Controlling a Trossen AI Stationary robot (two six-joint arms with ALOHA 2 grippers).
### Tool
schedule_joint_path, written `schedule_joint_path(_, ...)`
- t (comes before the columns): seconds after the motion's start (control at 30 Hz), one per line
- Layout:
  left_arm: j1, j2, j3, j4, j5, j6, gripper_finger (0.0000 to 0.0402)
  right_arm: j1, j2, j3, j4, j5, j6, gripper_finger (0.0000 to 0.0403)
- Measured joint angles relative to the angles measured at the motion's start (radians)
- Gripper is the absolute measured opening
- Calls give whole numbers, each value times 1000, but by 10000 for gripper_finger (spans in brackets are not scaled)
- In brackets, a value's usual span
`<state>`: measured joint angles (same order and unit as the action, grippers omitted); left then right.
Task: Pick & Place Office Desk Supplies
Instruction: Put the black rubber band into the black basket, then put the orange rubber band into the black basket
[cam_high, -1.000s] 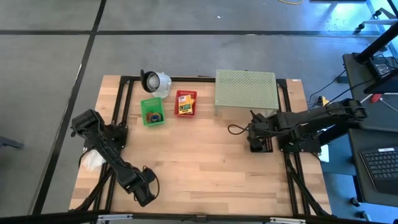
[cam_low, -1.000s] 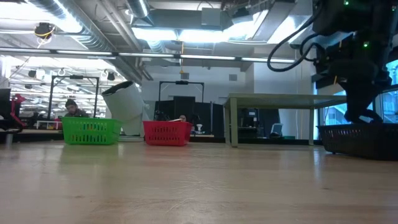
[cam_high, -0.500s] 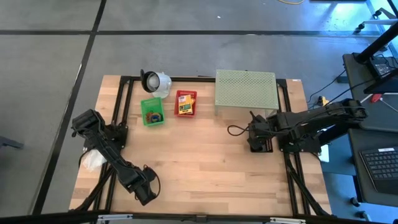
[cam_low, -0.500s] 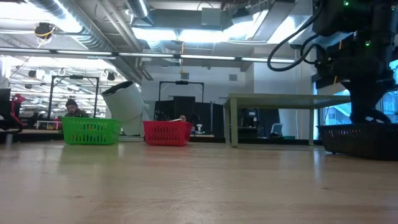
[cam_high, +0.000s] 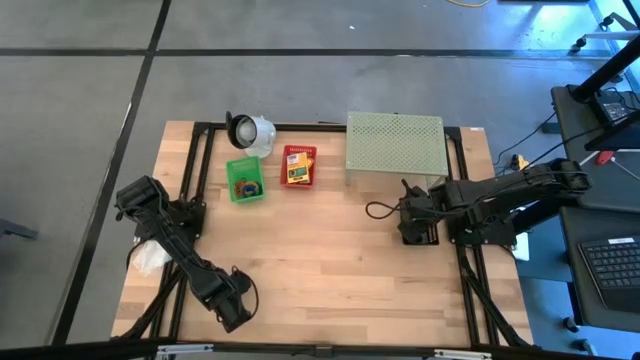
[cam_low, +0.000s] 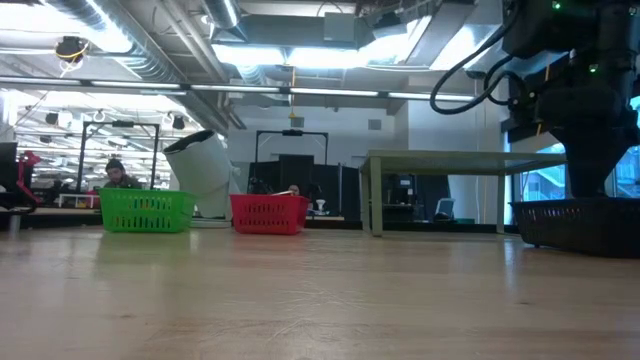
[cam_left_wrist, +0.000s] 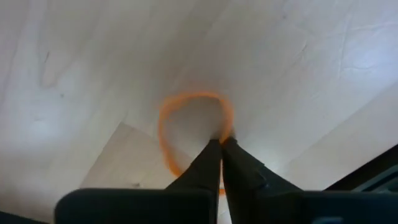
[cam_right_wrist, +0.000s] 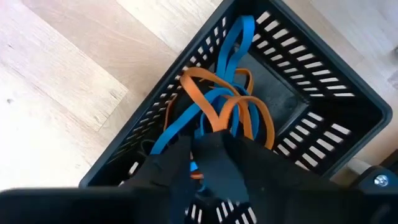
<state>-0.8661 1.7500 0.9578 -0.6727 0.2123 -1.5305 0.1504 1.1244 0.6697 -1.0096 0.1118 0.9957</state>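
Orange rubber band (cam_left_wrist: 194, 127) pinched by left hand (cam_left_wrist: 221, 144).

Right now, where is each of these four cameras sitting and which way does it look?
High view: above, straight down on the table; both arms show.
Low view: table height, looking level at the green basket, red basket and room; right arm above the black basket.
Left wrist view: looks down past the shut left gripper pinching an orange rubber band.
Right wrist view: looks into the black basket of blue and orange bands; right gripper in front.
Shared: high and low views show the baskets.
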Motion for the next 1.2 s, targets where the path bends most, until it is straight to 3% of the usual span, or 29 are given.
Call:
schedule_joint_path(0.23,0,0,0,3,0,24,1,0,0,0,-14,8,-9,206)
schedule_joint_path(0.37,0,-2,0,2,-1,39,1,0,0,0,-30,22,-12,224)
schedule_joint_path(0.77,4,0,68,-9,-13,95,1,0,0,14,-47,31,-12,206)
schedule_joint_path(1.0,5,-1,68,-10,-14,97,1,0,0,107,-97,102,-39,204)
schedule_joint_path(1.2,11,-12,69,-10,-149,96,1,0,0,189,-101,141,-78,204)
